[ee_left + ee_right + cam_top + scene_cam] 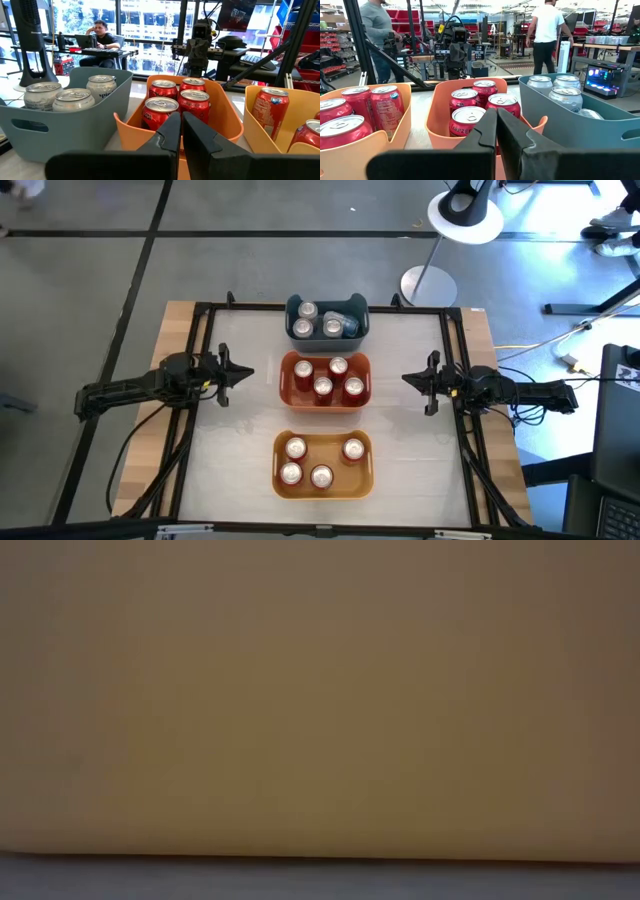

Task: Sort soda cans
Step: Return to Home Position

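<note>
Three bins stand in a row down the table's middle. The far blue-grey bin [357,307] holds several silver soda cans [303,329] [74,98]. The middle orange bin [287,380] holds several red cans [323,386] [468,120], standing upright. The near yellow-orange bin [323,438] also holds several red cans [321,476]. My left gripper [243,373] [181,131] hangs shut, level, left of the middle bin and apart from it. My right gripper [408,378] [496,127] hangs shut to the right of that bin, facing it.
A blurred tan surface [320,690] fills the low view, hiding everything behind it. Bare table lies between each gripper and the bins. A dark frame [200,308] borders the table. A lamp base [428,285] stands beyond the far edge. People [100,35] [547,30] are in the room behind.
</note>
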